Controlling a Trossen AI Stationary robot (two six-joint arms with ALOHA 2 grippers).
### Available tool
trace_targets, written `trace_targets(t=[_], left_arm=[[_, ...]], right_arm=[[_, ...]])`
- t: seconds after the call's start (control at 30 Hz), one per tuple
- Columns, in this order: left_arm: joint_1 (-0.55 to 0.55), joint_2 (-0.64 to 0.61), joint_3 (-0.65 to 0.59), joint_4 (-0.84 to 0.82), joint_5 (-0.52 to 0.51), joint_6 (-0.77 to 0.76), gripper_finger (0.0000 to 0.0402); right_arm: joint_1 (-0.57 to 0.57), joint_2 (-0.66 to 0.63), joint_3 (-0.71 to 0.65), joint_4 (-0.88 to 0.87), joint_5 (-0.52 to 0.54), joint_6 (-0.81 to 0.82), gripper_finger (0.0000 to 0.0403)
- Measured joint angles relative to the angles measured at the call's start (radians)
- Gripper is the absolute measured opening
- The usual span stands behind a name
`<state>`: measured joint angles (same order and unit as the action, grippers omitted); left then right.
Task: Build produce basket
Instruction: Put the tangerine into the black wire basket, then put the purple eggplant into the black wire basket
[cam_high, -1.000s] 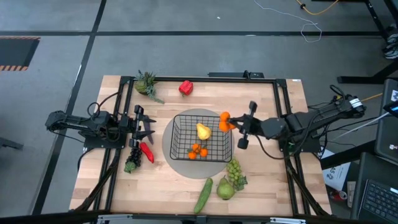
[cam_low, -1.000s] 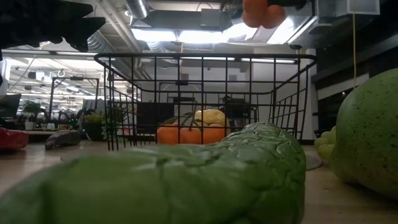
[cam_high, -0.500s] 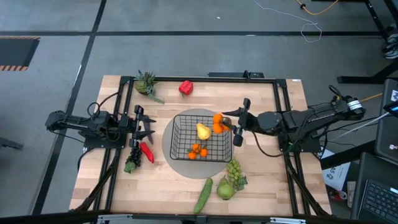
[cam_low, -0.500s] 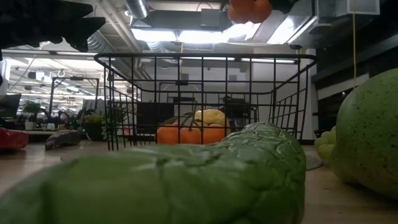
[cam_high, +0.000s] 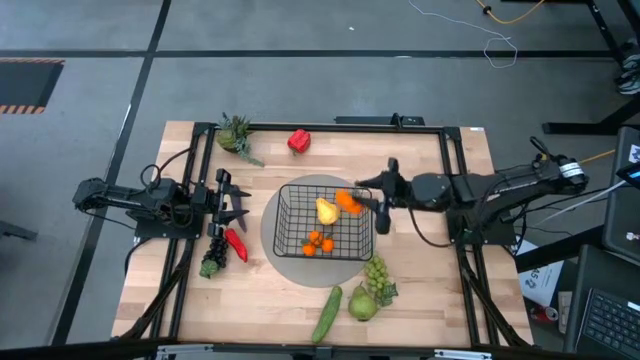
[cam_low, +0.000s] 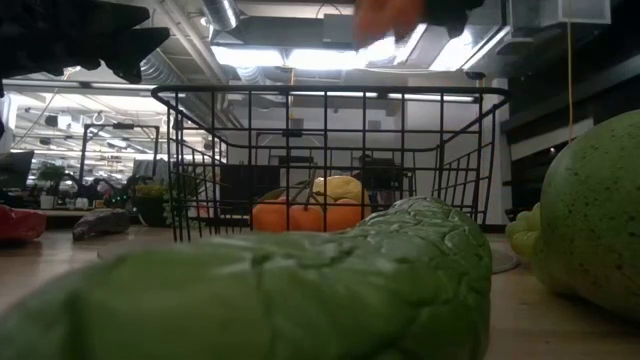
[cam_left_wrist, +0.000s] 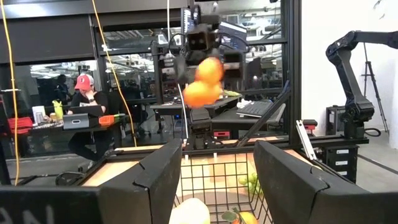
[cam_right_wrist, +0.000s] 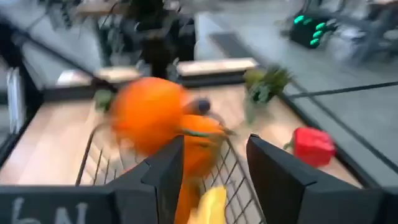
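Observation:
The black wire basket (cam_high: 322, 222) stands mid-table on a round grey mat and holds a yellow fruit (cam_high: 326, 210) and small oranges (cam_high: 318, 242). My right gripper (cam_high: 372, 197) reaches level over the basket's right rim, its fingers apart. A cluster of oranges (cam_high: 347, 200) shows blurred in the air just beyond them, above the basket (cam_left_wrist: 202, 84). My left gripper (cam_high: 240, 207) waits open left of the basket, over a red pepper (cam_high: 236, 243) and dark grapes (cam_high: 211, 265). My right gripper's fingers (cam_right_wrist: 163, 177) stand on either side of the orange cluster's near end (cam_right_wrist: 199, 149), coming level from the table's right. A gap shows beside one finger. Whether either finger touches the cluster, I cannot tell. The cluster is clear of the basket, in the air above it.
A green leafy fruit (cam_high: 236, 135) and a second red pepper (cam_high: 299, 140) lie at the far edge. Green grapes (cam_high: 377, 275), a pear (cam_high: 362, 303) and a cucumber (cam_high: 327, 312) lie near the front edge. Black frame rails run along both table sides.
My right gripper has gone toward the table's left edge, from beside the basket's right rim to over it. The orange cluster has gone along with it and now shows blurred above the basket's inside.

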<state>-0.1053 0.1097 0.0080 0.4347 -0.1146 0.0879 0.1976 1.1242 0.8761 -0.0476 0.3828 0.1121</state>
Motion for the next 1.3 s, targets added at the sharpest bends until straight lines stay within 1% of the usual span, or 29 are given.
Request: trace_targets(t=[0.03,0.1,0.2,0.23,0.37,0.53,0.6,0.7,0.83,0.9,1.03,1.1,1.2,1.27,1.3], left_arm=[[0.000,0.000,0.000,0.000,0.000,0.000,0.0197],[0.000,0.000,0.000,0.000,0.000,0.000,0.0197],[0.000,0.000,0.000,0.000,0.000,0.000,0.0197],[0.000,0.000,0.000,0.000,0.000,0.000,0.0197],[0.000,0.000,0.000,0.000,0.000,0.000,0.0197],[0.000,0.000,0.000,0.000,0.001,-0.012,0.0197],[0.000,0.000,0.000,0.000,0.001,-0.067,0.0197],[0.000,0.000,0.000,0.003,0.008,-0.207,0.0197],[0.000,0.000,0.000,0.056,0.004,-0.311,0.0197],[0.000,0.000,0.000,0.094,-0.038,-0.318,0.0197],[0.000,0.000,0.000,0.143,-0.215,-0.313,0.0197],[0.001,0.000,0.000,0.152,-0.289,-0.284,0.0197],[0.001,0.000,0.000,0.170,-0.350,-0.262,0.0197],[0.000,0.001,0.003,0.155,-0.412,-0.337,0.0197],[0.000,0.003,0.013,0.104,-0.448,-0.380,0.0197]], right_arm=[[-0.007,0.002,0.000,-0.005,-0.033,-0.006,0.0174],[-0.016,0.005,0.000,0.007,-0.074,0.036,0.0174],[-0.039,0.010,0.000,-0.020,-0.190,0.020,0.0174],[-0.043,0.012,0.000,-0.017,-0.196,0.024,0.0174],[-0.046,0.013,0.000,-0.026,-0.147,0.036,0.0174],[-0.047,0.006,0.000,-0.040,-0.137,0.015,0.0174],[-0.046,-0.008,0.000,-0.053,-0.124,0.017,0.0174],[-0.048,-0.049,0.000,-0.092,-0.050,0.025,0.0174],[-0.047,-0.124,0.000,-0.169,0.034,0.039,0.0174],[-0.047,-0.157,0.000,-0.202,0.053,0.040,0.0174],[-0.047,-0.199,0.000,-0.262,0.057,0.040,0.0174],[-0.047,-0.202,0.000,-0.289,0.058,0.040,0.0174],[-0.047,-0.201,0.000,-0.321,0.069,0.040,0.0174],[-0.047,-0.198,0.000,-0.340,0.070,0.045,0.0174],[-0.047,-0.197,0.000,-0.345,0.074,0.045,0.0174]])
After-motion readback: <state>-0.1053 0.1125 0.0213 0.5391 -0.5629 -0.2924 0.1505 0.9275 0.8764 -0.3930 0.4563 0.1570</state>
